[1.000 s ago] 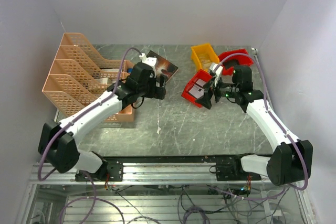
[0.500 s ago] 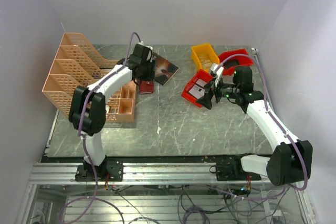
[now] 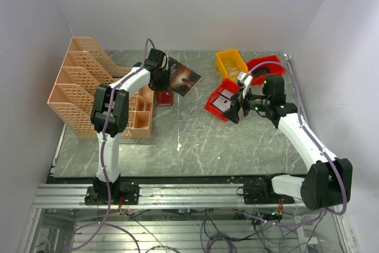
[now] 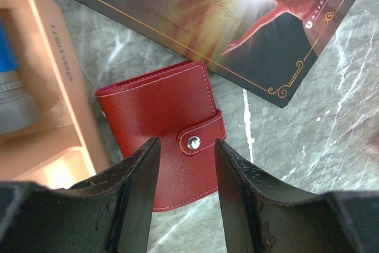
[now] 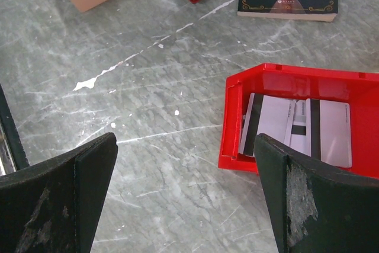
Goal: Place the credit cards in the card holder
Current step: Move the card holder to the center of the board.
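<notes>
The card holder [image 4: 160,111] is a dark red leather case, folded shut with a snap tab, lying flat on the table beside the book. My left gripper [image 4: 186,146] hovers just above its far end, jaws about half apart with nothing between them. From above, the left gripper [image 3: 160,83] points down near the card holder [image 3: 165,98]. Credit cards [image 5: 296,128] lie in a red bin [image 5: 266,75]. My right gripper [image 5: 185,146] stands wide open over bare table at that bin's front right edge; from above, the right gripper [image 3: 237,111] is beside the bin [image 3: 220,103].
A dark-covered book [image 3: 182,76] lies behind the card holder. An orange mesh file rack [image 3: 83,81] and an orange tray [image 3: 139,114] stand at the left. A yellow bin [image 3: 231,63] and a second red bin [image 3: 266,66] sit at the back right.
The left arm has folded upright and its gripper has swung back over the card holder, with its jaws narrowing from wide to about half. The right arm has not moved.
</notes>
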